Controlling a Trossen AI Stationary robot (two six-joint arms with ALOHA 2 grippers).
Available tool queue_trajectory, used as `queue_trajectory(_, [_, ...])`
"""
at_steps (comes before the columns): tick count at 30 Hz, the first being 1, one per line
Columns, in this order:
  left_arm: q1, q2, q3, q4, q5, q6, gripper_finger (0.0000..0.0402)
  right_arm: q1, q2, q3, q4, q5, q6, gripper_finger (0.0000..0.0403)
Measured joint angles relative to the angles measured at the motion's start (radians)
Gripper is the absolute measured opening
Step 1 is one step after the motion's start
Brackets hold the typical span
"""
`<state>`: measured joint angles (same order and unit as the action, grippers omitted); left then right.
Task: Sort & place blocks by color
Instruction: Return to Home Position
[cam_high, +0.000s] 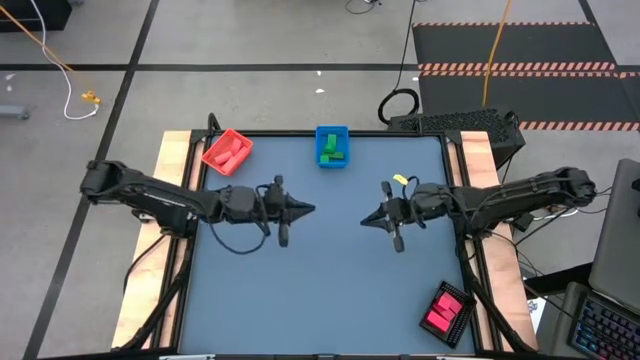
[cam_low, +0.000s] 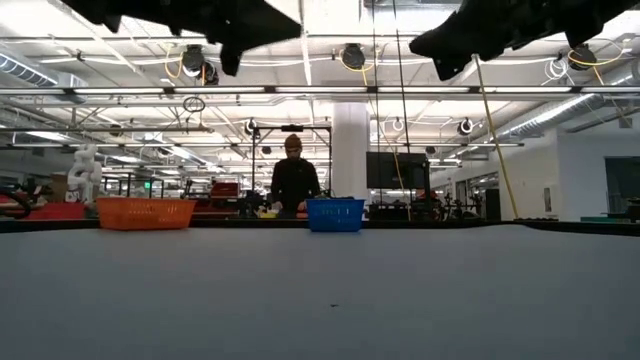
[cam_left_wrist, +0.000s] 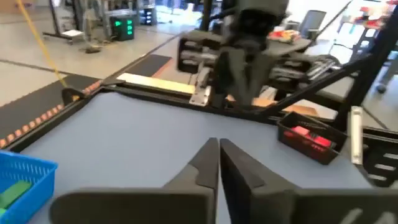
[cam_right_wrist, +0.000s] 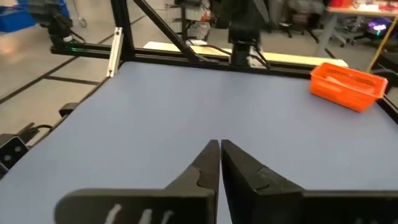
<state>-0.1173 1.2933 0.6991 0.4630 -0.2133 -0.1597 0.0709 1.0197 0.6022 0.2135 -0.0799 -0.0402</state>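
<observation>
Individual pieces blur together inside their containers: green blocks (cam_high: 333, 152) in the blue plastic basket (cam_high: 332, 129) at 12 o'clock, pink blocks (cam_high: 226, 153) in the red plastic tray (cam_high: 243, 139) at 10, red blocks (cam_high: 440, 317) in the black tray (cam_high: 460, 293) at 5. The left gripper (cam_high: 305, 209) and right gripper (cam_high: 368, 218) hang mid-table, fingers pinched together, empty.

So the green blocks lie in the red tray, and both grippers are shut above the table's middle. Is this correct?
Not quite. The high view shows the green blocks in the blue tray, not the red tray. The rest holds: the left gripper and right gripper are both shut above the table's middle.
</observation>
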Motion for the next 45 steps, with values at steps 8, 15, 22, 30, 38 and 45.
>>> queue_trajectory(8, [-0.030,-0.178,-0.079,-0.133,0.039,0.000,0.0004,-0.020,-0.205,0.000,-0.240,0.004,0.019,0.0001])
queue_trajectory(15, [-0.045,-0.311,-0.351,0.098,0.028,-0.045,0.0002,-0.019,-0.366,-0.087,-0.302,0.004,0.073,0.0001])
queue_trajectory(22, [-0.033,-0.512,-0.604,0.241,-0.007,-0.124,0.0001,-0.020,-0.515,-0.200,-0.293,0.022,0.082,0.0000])
queue_trajectory(30, [-0.037,-0.692,-0.689,0.171,-0.006,-0.095,0.0001,-0.033,-0.701,-0.343,-0.239,0.028,0.139,0.0000])
queue_trajectory(38, [-0.043,-0.787,-0.689,0.050,0.031,-0.051,0.0001,-0.033,-0.875,-0.417,-0.308,0.027,0.171,0.0000])
queue_trajectory(45, [-0.041,-0.867,-0.689,-0.033,0.032,-0.024,0.0001,-0.033,-0.997,-0.418,-0.402,0.027,0.174,0.0000])
